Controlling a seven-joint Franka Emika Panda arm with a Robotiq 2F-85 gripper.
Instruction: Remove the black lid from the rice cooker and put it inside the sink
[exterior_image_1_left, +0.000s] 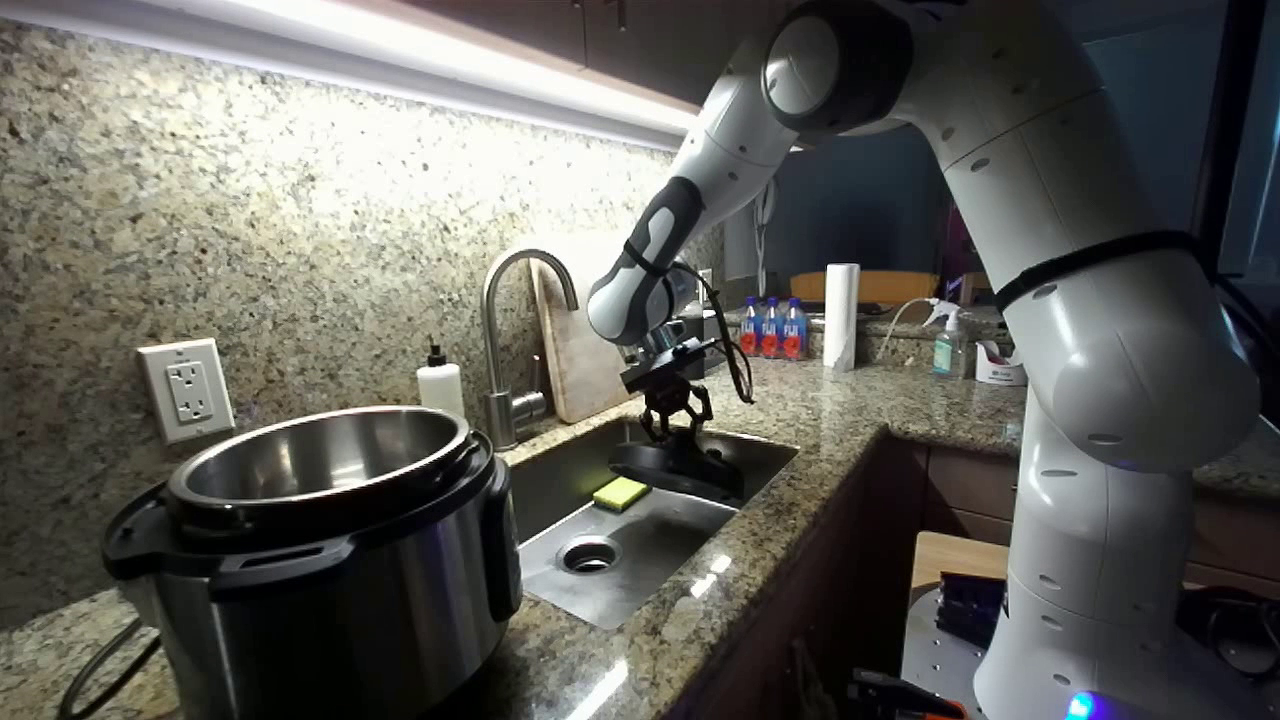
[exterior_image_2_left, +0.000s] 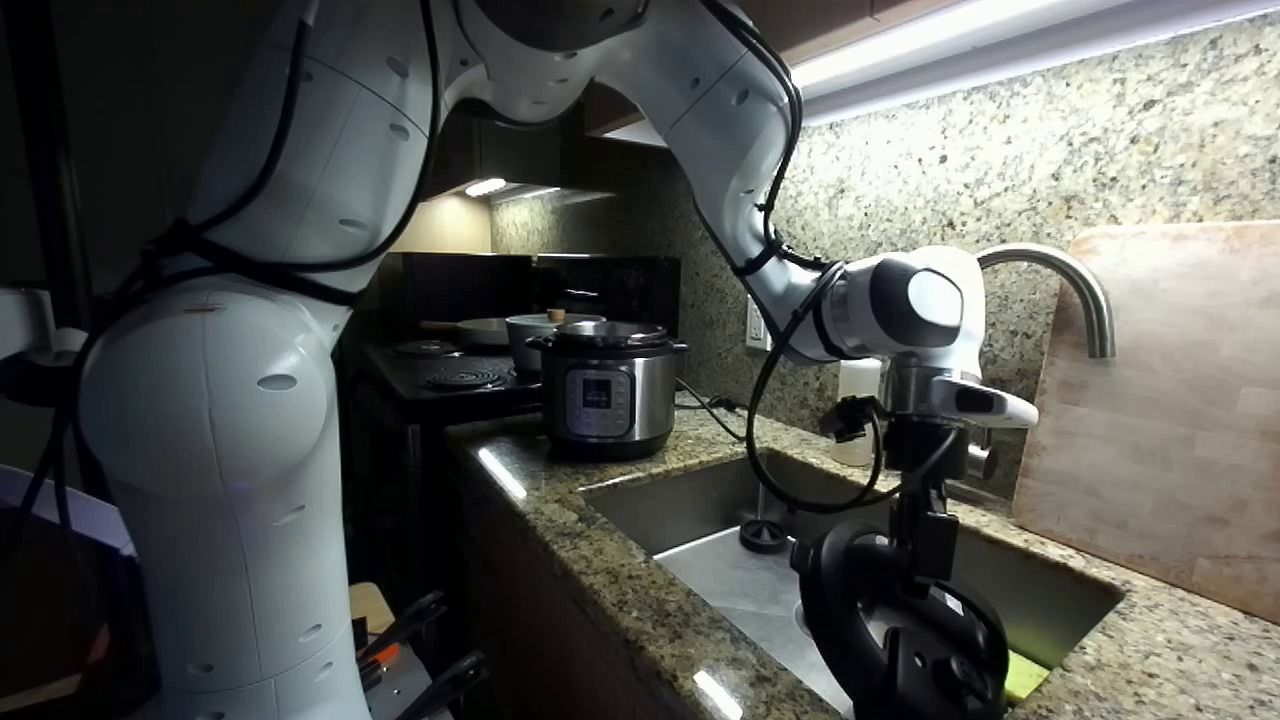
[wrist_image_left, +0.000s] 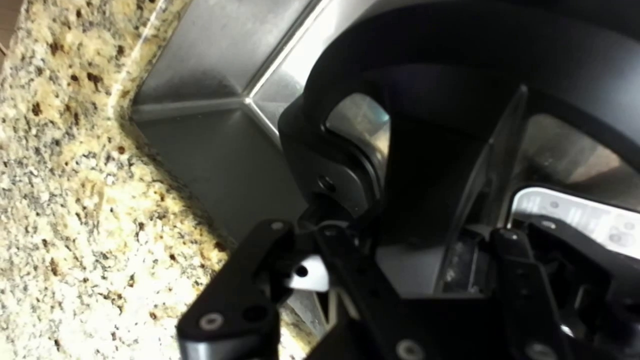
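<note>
The black lid (exterior_image_1_left: 672, 470) hangs tilted inside the sink (exterior_image_1_left: 650, 550), over its far end. My gripper (exterior_image_1_left: 676, 430) is shut on the lid's raised handle from above. In an exterior view the lid (exterior_image_2_left: 838, 610) stands steeply tilted below the gripper (exterior_image_2_left: 920, 575). In the wrist view the lid (wrist_image_left: 450, 37) fills the space past the fingers (wrist_image_left: 415, 232), near a sink corner (wrist_image_left: 220, 155). Whether its lower edge touches the basin is unclear. The rice cooker (exterior_image_1_left: 340, 620) stands uncovered on the counter, its steel inner pot showing; it also shows in an exterior view (exterior_image_2_left: 610, 400).
A yellow sponge (exterior_image_1_left: 620, 493) lies on the sink floor beside the drain (exterior_image_1_left: 588, 555). The faucet (exterior_image_1_left: 492, 310), soap bottle (exterior_image_1_left: 440, 388) and cutting board (exterior_image_1_left: 580, 360) stand behind the basin. Several water bottles (exterior_image_1_left: 770, 330) and a paper roll (exterior_image_1_left: 841, 315) stand farther along the counter.
</note>
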